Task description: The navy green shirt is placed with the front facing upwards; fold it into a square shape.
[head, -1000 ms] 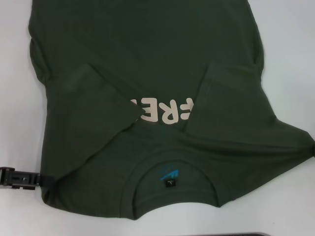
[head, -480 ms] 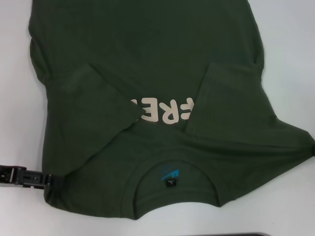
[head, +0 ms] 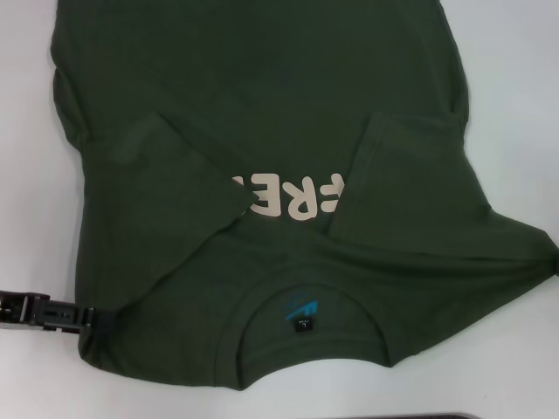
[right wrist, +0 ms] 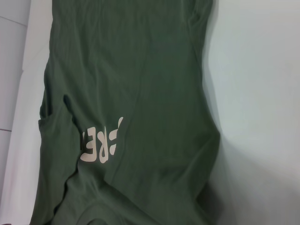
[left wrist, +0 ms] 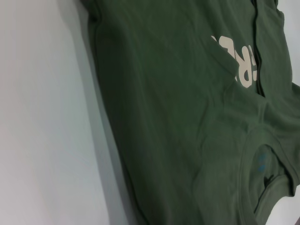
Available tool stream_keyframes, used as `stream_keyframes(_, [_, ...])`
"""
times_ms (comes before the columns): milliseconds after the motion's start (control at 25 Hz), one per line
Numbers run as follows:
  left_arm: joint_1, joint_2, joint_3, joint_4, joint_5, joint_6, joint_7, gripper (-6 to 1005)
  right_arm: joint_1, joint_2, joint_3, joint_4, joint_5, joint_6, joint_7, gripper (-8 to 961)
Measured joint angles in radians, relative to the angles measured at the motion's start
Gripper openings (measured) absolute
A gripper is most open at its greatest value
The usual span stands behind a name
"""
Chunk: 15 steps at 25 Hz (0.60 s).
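Note:
The navy green shirt [head: 262,105] lies flat on the white table, collar [head: 306,292] toward me and front up. Both sleeves are folded inward: one [head: 166,175] on the left, one [head: 402,175] on the right. They cover part of the pale letters [head: 293,199]. A black-and-blue label [head: 300,312] shows inside the neck. My left gripper [head: 92,319] lies low on the table, its tip at the shirt's near left shoulder corner. On the right, the near shoulder corner [head: 541,253] is drawn to a point at the picture's edge, where only a dark sliver of my right gripper [head: 555,265] shows. Both wrist views show the shirt [left wrist: 178,117] [right wrist: 131,70] and the table, the right one also the tiled floor beyond.
Bare white table [head: 515,78] shows on both sides of the shirt and along the near edge. A dark strip [head: 454,416] runs along the bottom of the head view.
My left gripper has slid to the right, up to the shirt's near left shoulder corner. The shirt itself has barely moved.

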State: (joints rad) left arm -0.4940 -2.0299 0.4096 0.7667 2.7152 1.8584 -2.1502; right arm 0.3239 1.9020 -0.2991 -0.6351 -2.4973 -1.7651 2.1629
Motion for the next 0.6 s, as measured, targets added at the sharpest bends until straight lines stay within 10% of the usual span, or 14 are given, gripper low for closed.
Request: stream_keyframes(600, [-0.009, 0.003, 0.003, -0.001, 0.000, -0.003, -0.005, 582, 0.007, -0.001, 0.000, 0.000, -0.001, 0.004, 0.000, 41])
